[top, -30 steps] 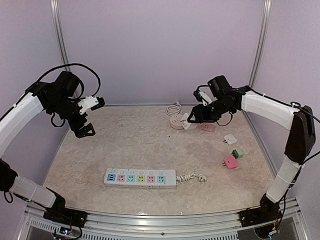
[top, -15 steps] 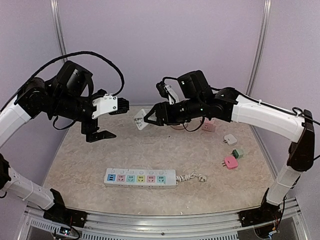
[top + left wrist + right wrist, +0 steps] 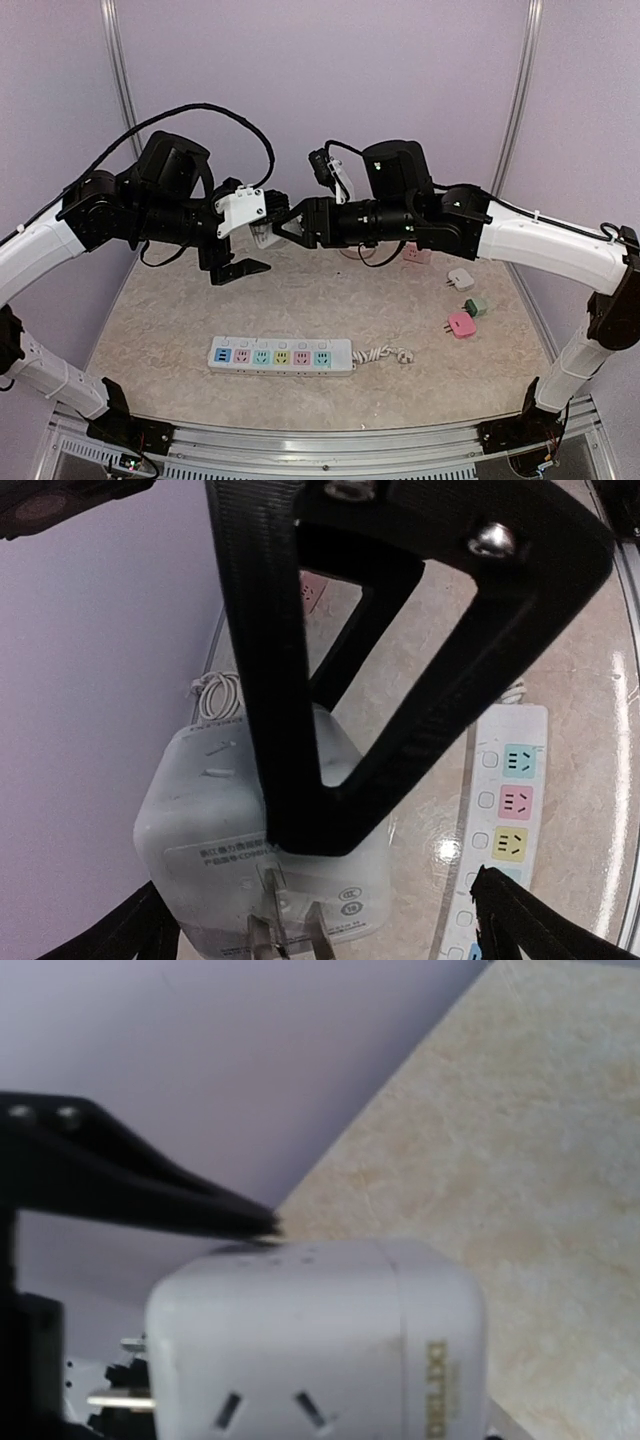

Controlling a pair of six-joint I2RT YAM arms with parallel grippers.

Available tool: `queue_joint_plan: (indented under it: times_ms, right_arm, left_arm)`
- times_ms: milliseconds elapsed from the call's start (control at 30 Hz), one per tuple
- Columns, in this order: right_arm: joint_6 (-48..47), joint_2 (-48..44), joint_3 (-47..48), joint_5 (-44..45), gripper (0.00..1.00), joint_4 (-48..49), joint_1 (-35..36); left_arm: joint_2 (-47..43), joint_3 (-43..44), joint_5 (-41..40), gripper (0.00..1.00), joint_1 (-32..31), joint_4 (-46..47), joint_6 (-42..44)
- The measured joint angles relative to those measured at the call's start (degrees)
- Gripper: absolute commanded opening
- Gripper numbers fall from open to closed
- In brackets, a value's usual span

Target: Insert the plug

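The right gripper (image 3: pixel 290 226) pinched the white plug (image 3: pixel 263 236) in the air, well above and behind the power strip (image 3: pixel 281 356). The left gripper (image 3: pixel 268 238) stood spread wide right at the plug. Only the left wrist view showed all 3 of its prongs (image 3: pixel 266 932). Only the right wrist view showed its socket holes (image 3: pixel 228 1407).

lilac walls (image 3: pixel 300 80), beige marbled tabletop (image 3: pixel 170 325), aluminium corner posts (image 3: pixel 118 70)

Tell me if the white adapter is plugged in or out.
Out. The right gripper holds the adapter in the air, prongs bare, away from the strip.
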Motion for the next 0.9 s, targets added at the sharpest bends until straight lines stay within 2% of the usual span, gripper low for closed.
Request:
queue_joint_plan:
  times_ms: [233, 333, 400, 533, 633, 667, 700, 733, 767, 800, 833, 900]
  right_arm:
    - [0.0, -0.04, 0.0, -0.26, 0.0, 1.01, 1.09]
    - [-0.07, -0.04, 0.0, -0.5, 0.0, 1.73, 1.22]
    - [-0.17, -0.04, 0.07, -0.5, 0.0, 1.84, 1.25]
    - [-0.11, -0.04, 0.26, -0.26, 0.0, 1.68, 1.25]
    - [-0.48, -0.04, 0.46, -0.26, 0.01, 1.64, 1.25]
    - [-0.7, -0.04, 0.5, -0.28, 0.14, 1.66, 1.25]
    - [-0.94, -0.04, 0.66, -0.26, 0.33, 1.64, 1.25]
    - [-1.2, -0.07, 0.9, -0.28, 0.6, 1.64, 1.25]
    - [-1.6, -0.15, 1.14, -0.33, 0.83, 1.7, 1.25]
    - [-2.23, -0.48, 1.25, -0.48, 0.93, 2.05, 1.25]
    - [-4.02, -1.05, 1.25, -1.03, 0.98, 2.34, 1.25]
    - [-10.08, -3.28, 0.44, -2.97, 1.0, 3.19, 1.49]
  left_arm:
    - [0.28, 0.13, -1.46, 0.69, 0.02, 3.39, -0.35]
    - [0.28, 0.13, -1.29, 0.64, 0.0, 3.41, -0.57]
    - [0.28, 0.13, -1.29, 0.56, 0.0, 3.43, -0.48]
    - [0.26, 0.17, -1.64, 0.28, 0.0, 3.78, -0.59]
    - [0.26, 0.31, -1.77, 0.0, 0.0, 3.96, -0.7]
    - [0.26, 0.39, -1.81, 0.0, 0.0, 3.93, -0.81]
    - [0.26, 0.61, -1.9, 0.0, 0.0, 3.87, -1.11]
    - [0.28, 1.09, -1.92, 0.0, 0.0, 3.58, -1.6]
    - [0.33, 1.88, -1.79, 0.0, 0.0, 3.08, -2.12]
    - [0.35, 2.71, -1.6, 0.0, 0.0, 2.67, -2.64]
    - [0.48, 4.15, -0.87, 0.0, -0.07, 2.03, -3.91]
    - [0.74, 7.69, 2.29, 0.0, 0.02, 0.33, -6.86]
